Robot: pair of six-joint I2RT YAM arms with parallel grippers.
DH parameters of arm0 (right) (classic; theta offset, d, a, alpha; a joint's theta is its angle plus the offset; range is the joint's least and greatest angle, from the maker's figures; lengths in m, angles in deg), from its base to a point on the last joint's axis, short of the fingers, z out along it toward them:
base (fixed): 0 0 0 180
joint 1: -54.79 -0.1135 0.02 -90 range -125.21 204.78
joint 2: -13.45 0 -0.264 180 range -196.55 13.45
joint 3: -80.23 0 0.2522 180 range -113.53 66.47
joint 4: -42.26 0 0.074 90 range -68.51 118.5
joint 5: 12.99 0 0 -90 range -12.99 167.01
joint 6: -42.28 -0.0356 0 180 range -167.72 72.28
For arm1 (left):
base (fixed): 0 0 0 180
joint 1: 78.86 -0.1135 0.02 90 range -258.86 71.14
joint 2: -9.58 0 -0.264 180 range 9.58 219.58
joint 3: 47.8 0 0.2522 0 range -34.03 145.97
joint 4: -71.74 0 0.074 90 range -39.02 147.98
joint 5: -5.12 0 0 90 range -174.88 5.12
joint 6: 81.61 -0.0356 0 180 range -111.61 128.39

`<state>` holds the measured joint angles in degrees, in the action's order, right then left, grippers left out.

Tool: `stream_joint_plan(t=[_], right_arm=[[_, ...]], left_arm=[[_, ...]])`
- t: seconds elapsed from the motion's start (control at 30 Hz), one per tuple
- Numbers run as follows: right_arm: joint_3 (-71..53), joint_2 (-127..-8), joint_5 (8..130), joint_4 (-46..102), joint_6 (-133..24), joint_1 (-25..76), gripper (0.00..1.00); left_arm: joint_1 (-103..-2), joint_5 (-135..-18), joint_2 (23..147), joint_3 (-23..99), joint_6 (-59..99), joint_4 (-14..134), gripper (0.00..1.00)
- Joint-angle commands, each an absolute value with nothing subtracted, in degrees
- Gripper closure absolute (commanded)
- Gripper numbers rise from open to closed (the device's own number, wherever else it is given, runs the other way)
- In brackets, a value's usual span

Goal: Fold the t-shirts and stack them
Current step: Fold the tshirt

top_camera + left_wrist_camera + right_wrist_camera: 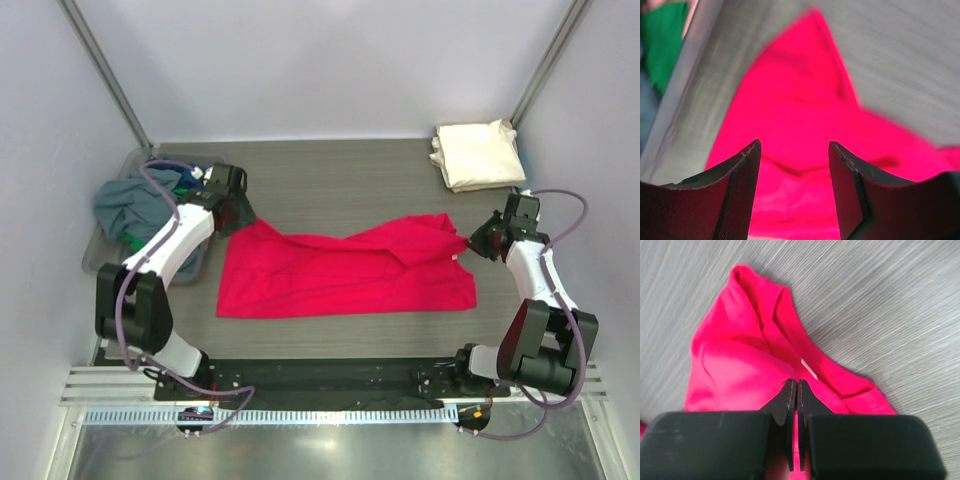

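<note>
The red t-shirt (345,270) lies spread across the middle of the table, partly folded along its far edge. My left gripper (240,212) hovers open over its far left corner; in the left wrist view the gripper (795,150) has wide-apart jaws with the red cloth (800,100) below and nothing between them. My right gripper (478,243) is at the shirt's right edge; in the right wrist view the gripper (796,382) is shut on a fold of the red cloth (735,365) near a small white tag (809,368). A cream-white folded t-shirt (478,155) sits at the far right corner.
A clear plastic bin (95,255) at the left edge holds a heap of grey, blue and green shirts (130,205). Its rim (685,75) and a green shirt (660,40) show in the left wrist view. Grey walls enclose the table.
</note>
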<state>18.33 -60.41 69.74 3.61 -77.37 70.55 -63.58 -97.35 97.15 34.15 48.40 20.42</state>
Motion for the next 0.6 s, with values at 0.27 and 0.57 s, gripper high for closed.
stream_joint_plan(t=[0.27, 0.57], right_arm=[[18.31, -62.22, 62.78, 9.86, -79.62, 72.54, 0.99], [18.40, -63.28, 60.05, 11.18, -79.71, 72.54, 0.99]], left_arm=[[-63.66, -100.87, 117.06, 54.90, 45.31, 21.59, 0.43], [-63.66, -102.63, 127.25, 58.16, 44.87, 21.06, 0.45]])
